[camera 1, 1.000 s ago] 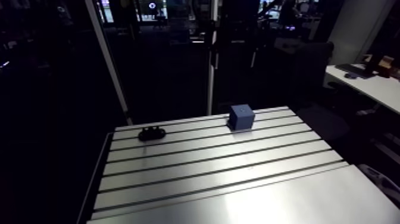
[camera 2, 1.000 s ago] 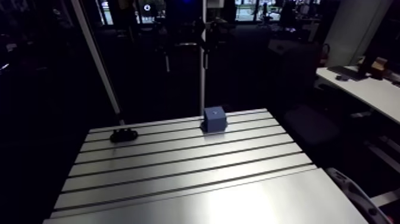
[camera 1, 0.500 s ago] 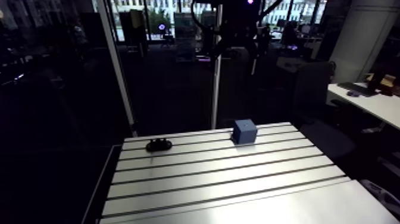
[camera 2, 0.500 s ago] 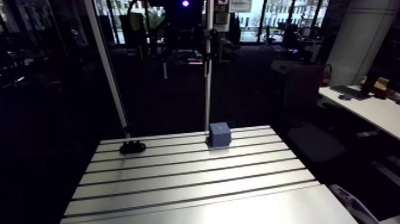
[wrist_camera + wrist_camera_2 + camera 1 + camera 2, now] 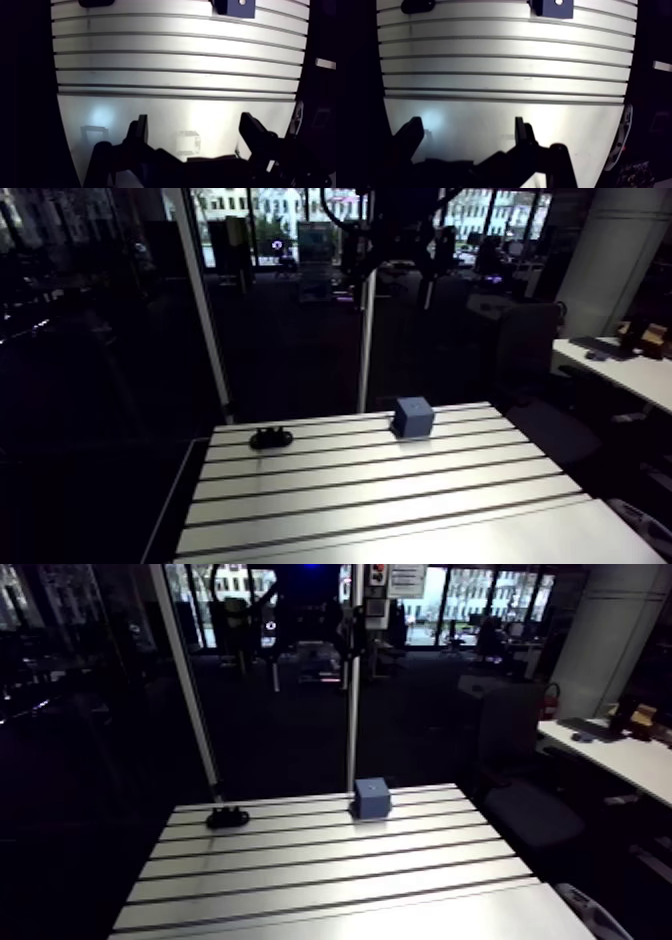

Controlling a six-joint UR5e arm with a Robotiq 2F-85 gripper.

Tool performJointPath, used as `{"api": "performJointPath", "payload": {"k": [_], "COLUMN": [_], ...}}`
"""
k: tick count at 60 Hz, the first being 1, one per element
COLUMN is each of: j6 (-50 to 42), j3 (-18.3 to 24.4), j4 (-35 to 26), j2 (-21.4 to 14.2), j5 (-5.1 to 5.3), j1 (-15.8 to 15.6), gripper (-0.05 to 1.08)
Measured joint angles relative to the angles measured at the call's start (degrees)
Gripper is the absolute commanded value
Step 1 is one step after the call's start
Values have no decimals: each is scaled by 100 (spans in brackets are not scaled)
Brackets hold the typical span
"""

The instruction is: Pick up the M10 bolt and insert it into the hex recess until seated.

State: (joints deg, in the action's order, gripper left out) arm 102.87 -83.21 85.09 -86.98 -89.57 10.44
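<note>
Two task pieces, one wide-open, empty gripper (image 5: pixel 194 125).
Arm view: the blue block (image 5: pixel 412 416) stands near the far edge of the slotted table (image 5: pixel 380 508); the M10 bolt (image 5: pixel 270 437), a small dark shape, lies well apart beside the block along that edge. Wrist view: fingers (image 5: pixel 140 131) spread wide over bare table, well short of the block, holding and touching nothing.

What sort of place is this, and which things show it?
Probably a robot test bench: a slotted table, an open gripper above it, and a blue block with a hole.
</note>
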Motion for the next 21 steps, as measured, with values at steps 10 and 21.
{"api": "performJointPath", "payload": {"k": [10, 21], "j6": [1, -4], "j3": [-10, -9], "j4": [-14, -11], "j2": [-21, -3], "j5": [10, 17], "j1": [-12, -23], "gripper": [0, 0]}}
